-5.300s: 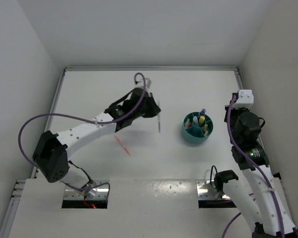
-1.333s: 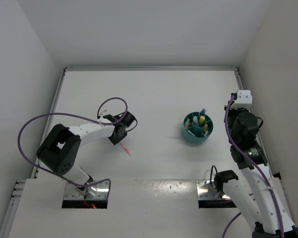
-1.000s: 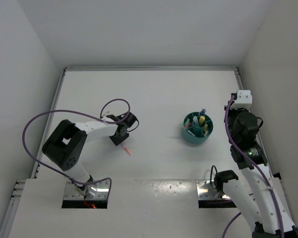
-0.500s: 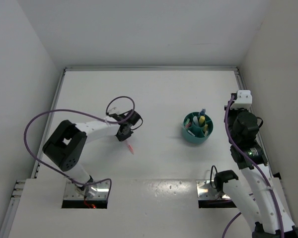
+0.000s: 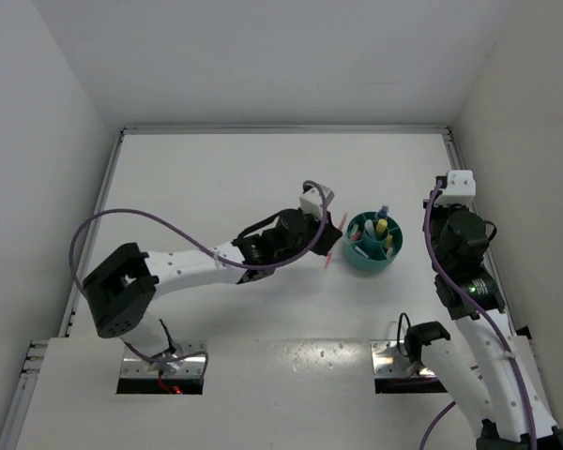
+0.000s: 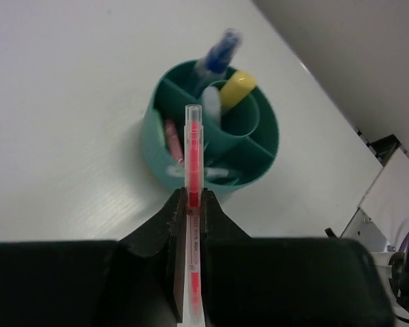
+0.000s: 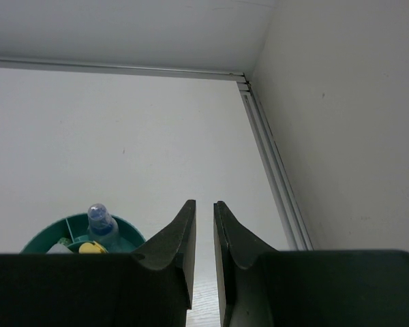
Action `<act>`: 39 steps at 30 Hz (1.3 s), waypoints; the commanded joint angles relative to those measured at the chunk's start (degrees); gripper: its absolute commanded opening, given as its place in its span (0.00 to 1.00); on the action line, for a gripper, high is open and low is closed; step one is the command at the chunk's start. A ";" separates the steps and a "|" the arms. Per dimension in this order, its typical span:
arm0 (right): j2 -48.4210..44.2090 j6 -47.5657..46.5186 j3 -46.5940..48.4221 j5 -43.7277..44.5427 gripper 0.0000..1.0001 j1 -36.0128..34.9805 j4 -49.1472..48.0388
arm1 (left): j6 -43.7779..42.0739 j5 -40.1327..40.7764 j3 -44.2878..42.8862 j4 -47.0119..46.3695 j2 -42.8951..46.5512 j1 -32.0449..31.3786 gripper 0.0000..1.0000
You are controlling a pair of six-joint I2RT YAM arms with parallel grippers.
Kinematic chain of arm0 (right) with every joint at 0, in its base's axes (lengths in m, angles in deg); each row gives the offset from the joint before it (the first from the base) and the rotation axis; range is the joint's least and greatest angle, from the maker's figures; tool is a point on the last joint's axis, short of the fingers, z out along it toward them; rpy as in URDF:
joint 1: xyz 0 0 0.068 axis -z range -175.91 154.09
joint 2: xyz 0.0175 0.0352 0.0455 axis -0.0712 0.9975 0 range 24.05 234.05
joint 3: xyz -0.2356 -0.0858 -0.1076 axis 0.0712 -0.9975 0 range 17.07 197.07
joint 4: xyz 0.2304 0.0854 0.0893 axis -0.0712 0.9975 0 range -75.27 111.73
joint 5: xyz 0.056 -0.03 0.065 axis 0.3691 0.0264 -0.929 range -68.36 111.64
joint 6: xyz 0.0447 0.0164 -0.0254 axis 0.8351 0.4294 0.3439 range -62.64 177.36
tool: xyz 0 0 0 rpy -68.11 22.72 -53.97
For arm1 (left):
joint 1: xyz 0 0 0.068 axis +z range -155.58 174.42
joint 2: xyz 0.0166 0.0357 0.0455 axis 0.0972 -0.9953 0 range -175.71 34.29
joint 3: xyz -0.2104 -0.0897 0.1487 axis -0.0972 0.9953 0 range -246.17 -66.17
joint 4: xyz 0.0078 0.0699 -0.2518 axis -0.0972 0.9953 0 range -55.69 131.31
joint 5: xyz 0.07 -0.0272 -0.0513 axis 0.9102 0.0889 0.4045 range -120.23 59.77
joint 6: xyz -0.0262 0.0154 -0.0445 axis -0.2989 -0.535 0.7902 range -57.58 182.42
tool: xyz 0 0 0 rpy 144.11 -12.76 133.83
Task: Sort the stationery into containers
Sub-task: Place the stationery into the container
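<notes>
So the left claw (image 6: pixel 193 199) is clamped down on a pen (image 6: pixel 193 225), one of those see-through ones with red-pink inside. The fingers (image 6: pixel 160 228) squeeze it from both sides, and a good bit of it sticks out ahead of them. From overhead, that claw (image 5: pixel 321 240) sits out in the middle of the bench (image 5: pixel 216 178), a bit toward the right edge. The pen (image 5: pixel 330 247) is just to the left of the teal tub (image 5: pixel 355 255), not inside it.

In the wrist view the pen's clear end lines up with the tub (image 6: pixel 155 129), but I can't tell how high it's held.

The tub stands toward the right edge of the bench, about halfway between the near and far edges. It's already got stuff standing in it: a yellow marker (image 6: pixel 236 89), a blue one (image 6: pixel 221 52) leaning outward, and something pink (image 6: pixel 171 138) in a side slot.

The right claw (image 7: pixel 204 204) is near the far right corner. Its fingers (image 7: pixel 180 231) are pinched almost together, with only a thin slit between them and nothing in it. The tub's rim (image 7: pixel 46 236) and the blue marker's cap (image 7: pixel 101 217) peek in at the lower left of its camera.
</notes>
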 commanded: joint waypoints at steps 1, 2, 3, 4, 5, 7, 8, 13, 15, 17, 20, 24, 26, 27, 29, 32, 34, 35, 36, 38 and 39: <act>0.15 -0.06 -0.16 -0.45 0.16 -0.35 -2.18 | -10.29 -2.39 -2.24 -15.94 -4.16 -3.82 0.00; 0.15 -0.06 -0.16 -0.45 0.16 -0.35 -2.18 | -11.45 2.76 -1.20 -19.02 -4.17 -5.75 0.00; 0.15 -0.59 -0.16 -0.45 0.16 -0.35 -2.18 | -12.85 5.16 -0.06 -22.96 -4.69 -6.72 0.00; 0.15 -0.59 -0.16 -0.45 0.16 -0.35 -2.18 | -16.09 7.70 1.52 -32.84 -4.69 -7.69 0.00; 0.15 -0.59 -0.16 -0.45 0.16 -0.35 -2.18 | -17.69 14.43 4.23 -37.89 -6.00 -8.74 0.00; 0.15 -0.59 -0.16 -0.45 0.16 -0.35 -2.18 | -20.94 20.44 4.79 -47.73 -7.85 -11.12 0.00; 0.68 -0.59 -0.16 -0.45 0.16 -0.35 -2.18 | -22.69 25.17 2.61 -48.57 -10.12 -11.74 0.00; 0.68 -0.59 -0.16 -0.45 0.16 -0.35 -2.70 | -23.32 24.70 -3.47 -52.86 -16.98 -12.27 0.00; 0.68 -0.59 -0.16 -0.45 0.16 -0.35 -2.70 | -24.02 24.17 -4.87 -56.12 -19.45 -12.27 0.00; 0.68 -0.59 -0.68 -0.45 0.16 -0.35 -2.70 | -24.55 23.64 -5.92 -58.59 -22.61 -12.27 0.00; 0.68 -0.59 -0.68 -0.45 0.16 -0.35 -2.70 | -24.56 23.11 -8.39 -58.08 -25.25 -11.75 0.00; 0.68 -0.59 -0.68 -0.45 0.16 -0.35 -2.70 | -24.03 22.50 -9.80 -58.07 -27.19 -11.74 0.00; 0.68 -0.59 -0.68 -0.45 0.16 -0.35 -2.70 | -24.03 22.50 -9.80 -58.77 -28.07 -11.22 0.00; 0.68 -0.59 -0.68 -0.45 0.16 -0.35 -2.70 | -24.03 22.50 -10.41 -58.78 -29.03 -11.22 0.00; 0.68 -0.59 -0.68 -0.45 0.16 -0.35 -2.70 | -24.03 21.71 -10.42 -60.96 -30.53 -10.69 0.00; 0.68 -0.59 -0.68 -0.45 0.16 -0.35 -2.70 | -23.33 21.00 -10.94 -62.20 -32.55 -10.16 0.00; 0.68 -0.59 -0.68 -0.45 0.16 -0.35 -2.70 | -22.80 21.00 -10.94 -62.20 -33.16 -9.64 0.00; 0.68 -0.59 -0.68 -0.45 0.16 -0.35 -2.70 | -22.19 21.00 -10.94 -62.20 -33.17 -9.63 0.00; 0.68 -0.59 -0.68 -0.45 0.16 -0.35 -2.70 | -22.18 21.00 -10.94 -62.20 -33.69 -9.63 0.00; 0.68 -0.59 -0.68 -0.45 0.16 -0.35 -2.70 | -22.18 20.47 -10.94 -61.68 -33.70 -9.63 0.01; 0.68 -0.59 -0.68 -0.45 0.16 -0.35 -2.70 | -22.18 20.47 -10.94 -61.07 -33.70 -9.63 0.05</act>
